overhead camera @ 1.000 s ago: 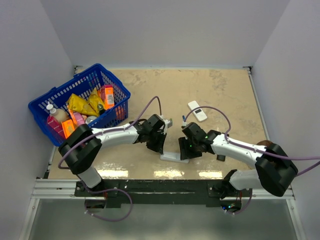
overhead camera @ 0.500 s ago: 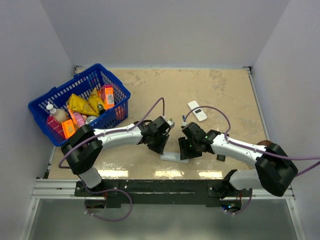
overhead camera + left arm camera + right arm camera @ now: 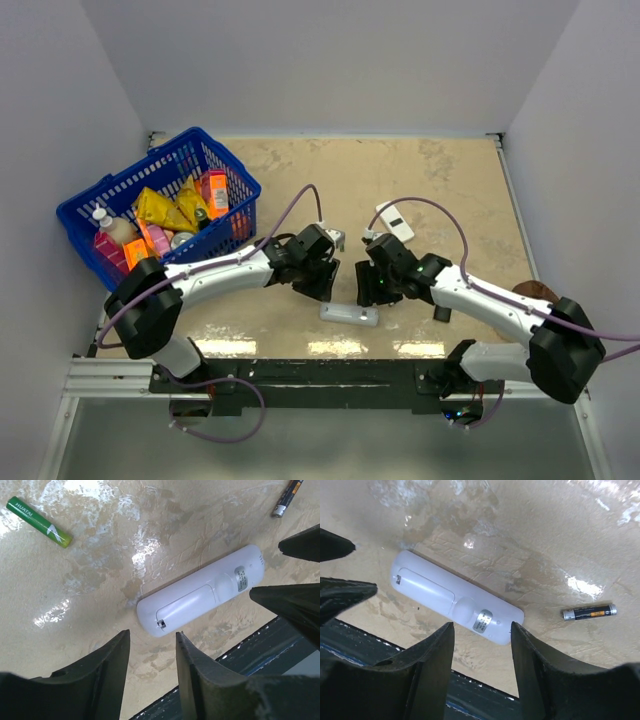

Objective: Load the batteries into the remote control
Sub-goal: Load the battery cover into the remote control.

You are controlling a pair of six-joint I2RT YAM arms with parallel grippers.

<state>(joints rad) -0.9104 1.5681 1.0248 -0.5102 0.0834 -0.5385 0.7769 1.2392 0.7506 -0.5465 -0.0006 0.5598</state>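
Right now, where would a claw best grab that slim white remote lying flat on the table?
Likely across its narrow width, near the middle, coming straight down from above. The remote lies flat on the table, back face up, with both long edges clear, so either side can be reached.

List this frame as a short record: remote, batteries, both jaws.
remote: lying on the table near its front edge, back up, cover on
green battery: loose on the table, apart from the remote
dark battery: loose on the table, apart from the remote
left jaws: open, empty, above the remote
right jaws: open, empty, above the remote
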